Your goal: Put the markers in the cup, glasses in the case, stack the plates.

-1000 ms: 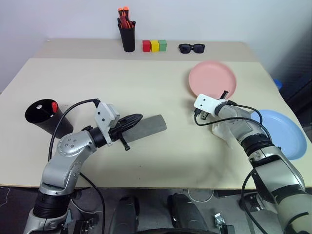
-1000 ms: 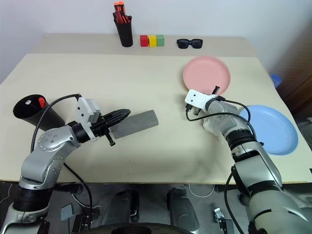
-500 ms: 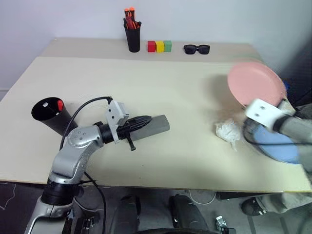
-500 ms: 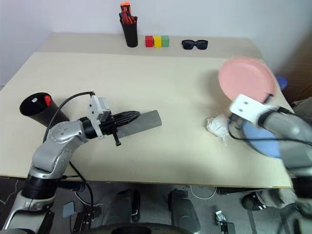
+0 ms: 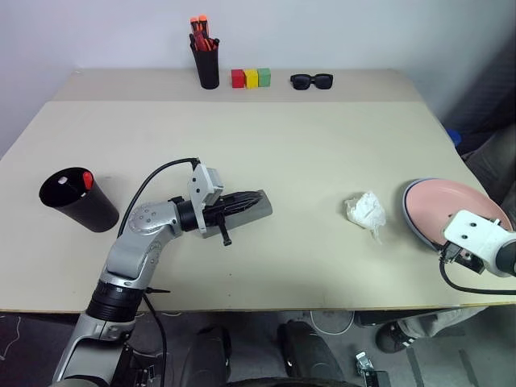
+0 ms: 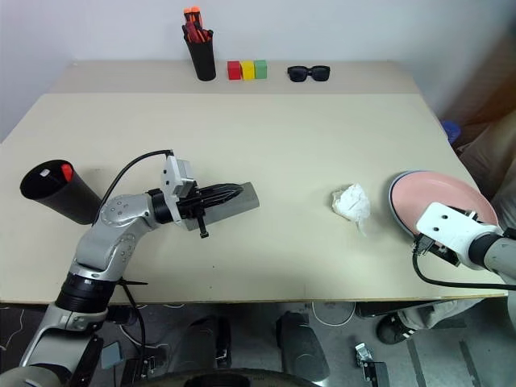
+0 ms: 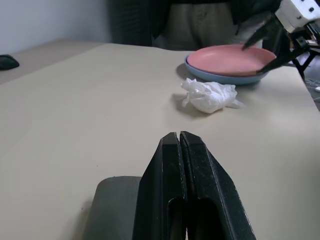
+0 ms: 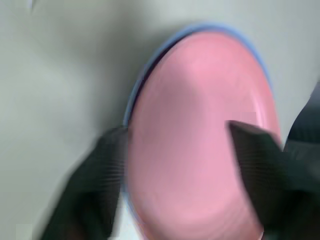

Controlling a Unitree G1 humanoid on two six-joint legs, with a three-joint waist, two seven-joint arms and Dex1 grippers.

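pink on blue, case under my left fingers

pink plate (image 5: 451, 208) now sits stacked on the light blue plate (image 7: 220, 77), whose rim peeks out around it, at the table's (image 5: 306, 153) right edge. my right gripper (image 8: 177, 150) hangs just over the pink plate with its two fingers (image 8: 95, 170) spread wide apart and nothing between them; the plate lies directly ahead of the fingertips, not touched as far as i can see.

my left gripper (image 7: 179, 142) has its fingers pressed flat together, no gap between them. they lie level over the grey felt case (image 5: 256, 211), which stretches out under and just past the tips; i can't tell whether the fingers actually pinch any of its fabric or only rest on it. the glasses i cannot make out anywhere near the fingers.

well ahead of the left fingertips, between them and the stacked plates, lies a crumpled white tissue (image 5: 365, 211), apart from both.

behind the left gripper, off to its outer side near the table's left edge, stands the black cup (image 5: 76, 199), with a white marker (image 5: 63, 181) and a red-orange marker (image 5: 88, 179) showing at its rim.

along the far edge, well away from both grippers: a black pen holder (image 5: 208, 64) with orange-red markers, three coloured blocks (image 5: 251, 77) in red, yellow and green, and dark sunglasses (image 5: 311, 81).
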